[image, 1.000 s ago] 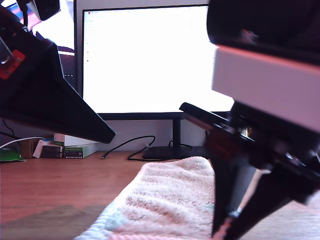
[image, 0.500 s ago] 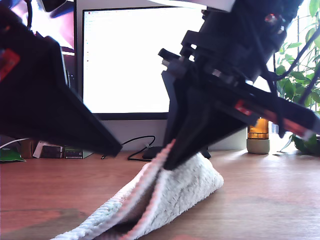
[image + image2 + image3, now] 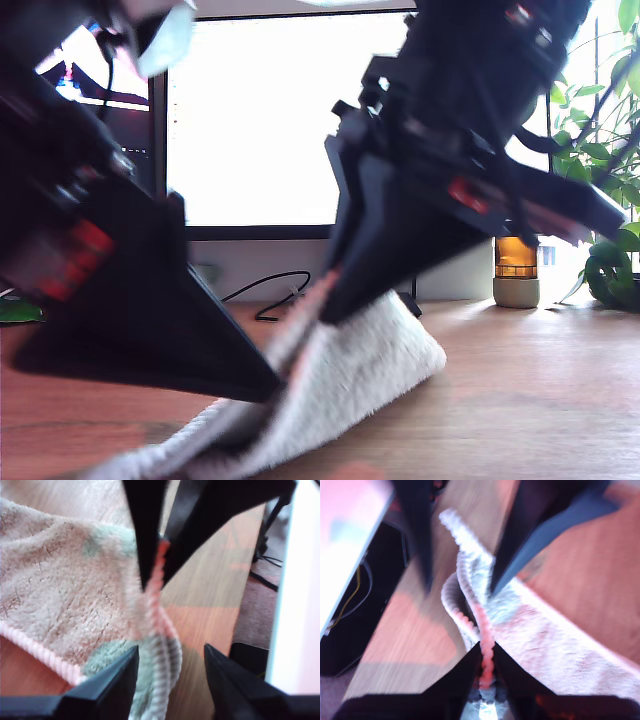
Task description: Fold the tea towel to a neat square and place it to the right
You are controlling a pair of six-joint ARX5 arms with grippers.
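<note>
First gripper (image 3: 170, 655) moved closer, second gripper (image 3: 486, 652) pinching tea towel (image 3: 370, 365), no legible text

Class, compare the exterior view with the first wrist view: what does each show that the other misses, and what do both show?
Only the exterior view: a leafy plant and an amber jar. Only the first wrist view: the towel's mint-green patches and my first gripper standing open. Both: the tea towel, its hem pinched by my second gripper.

No legible text, labels or nos.
</note>
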